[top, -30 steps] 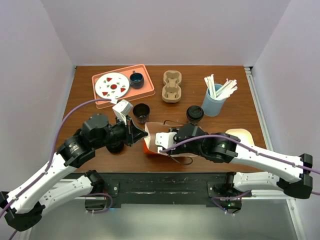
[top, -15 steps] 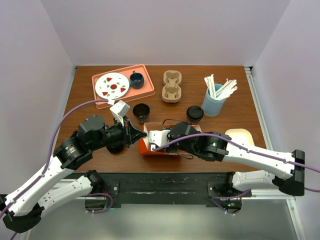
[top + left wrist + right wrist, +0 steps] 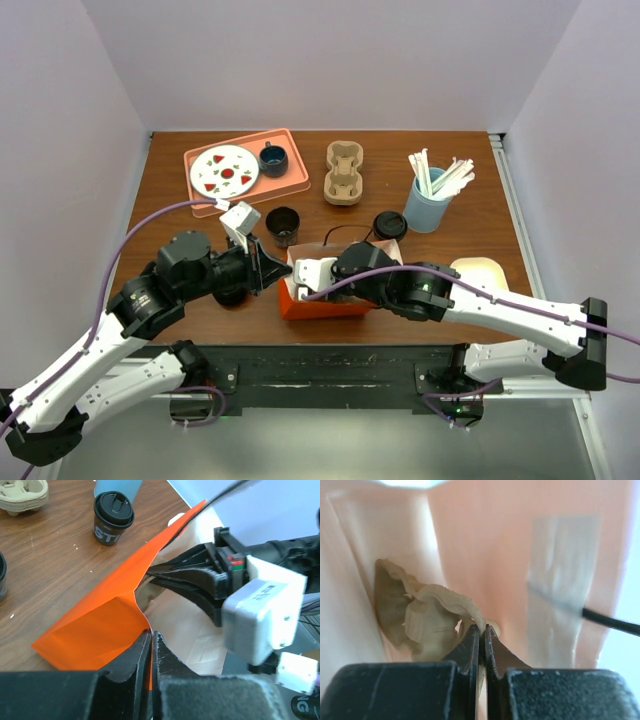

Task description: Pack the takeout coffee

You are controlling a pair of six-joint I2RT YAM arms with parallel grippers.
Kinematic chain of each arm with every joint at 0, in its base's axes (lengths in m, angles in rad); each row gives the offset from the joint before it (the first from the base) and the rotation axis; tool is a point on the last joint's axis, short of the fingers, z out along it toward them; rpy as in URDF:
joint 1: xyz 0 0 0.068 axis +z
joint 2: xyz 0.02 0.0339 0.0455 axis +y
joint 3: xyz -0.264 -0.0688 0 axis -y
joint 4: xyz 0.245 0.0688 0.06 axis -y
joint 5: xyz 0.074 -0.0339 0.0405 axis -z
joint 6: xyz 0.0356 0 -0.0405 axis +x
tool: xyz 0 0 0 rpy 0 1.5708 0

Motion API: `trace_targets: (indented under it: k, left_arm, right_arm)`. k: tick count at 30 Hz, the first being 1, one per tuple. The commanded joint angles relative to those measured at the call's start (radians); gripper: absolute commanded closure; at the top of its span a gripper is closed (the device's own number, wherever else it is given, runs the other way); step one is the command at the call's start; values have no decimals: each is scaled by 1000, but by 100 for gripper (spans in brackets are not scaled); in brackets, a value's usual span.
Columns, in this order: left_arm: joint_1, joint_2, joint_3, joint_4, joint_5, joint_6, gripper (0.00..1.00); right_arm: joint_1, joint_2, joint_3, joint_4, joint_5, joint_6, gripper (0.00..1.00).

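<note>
Two pairs of fingertips are busy with the orange bag (image 3: 318,300), and neither is on the takeout coffee (image 3: 390,226). The cup stands upright on the table (image 3: 480,235) just beyond the bag, near the blue holder (image 3: 428,208) of straws. We judge it light and thin-walled — easy to crush, its lid (image 3: 115,504) liable to pop under a squeeze — so we would grip the body below the lid, gently, keeping it upright. The left gripper (image 3: 151,645) is clenched on the bag's folded rim. The right gripper (image 3: 482,635) sits inside the bag with its fingers pressed together; whether they pinch the moulded pulp cup carrier we cannot tell. Whether the cup holds liquid is hidden, and from above little but its lid shows.
</note>
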Motion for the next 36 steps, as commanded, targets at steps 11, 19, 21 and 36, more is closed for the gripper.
trace_targets:
  k: [11,19,21,36]
  left_arm:
    - [-3,99,134,-134,-114,-14,78]
    - [-3,162,239,-214,-177,-40,66]
    - [-4,171,266,-235,-187,-44,64]
    - [-3,193,414,-343,-338,-64,53]
  right_arm:
    - [-1,11,290,-78,18,-23,100]
    - [-1,19,390,-80,28,-58,100]
    - [-1,26,421,-83,33,-61,100]
    - [-1,31,544,-38,148,-45,100]
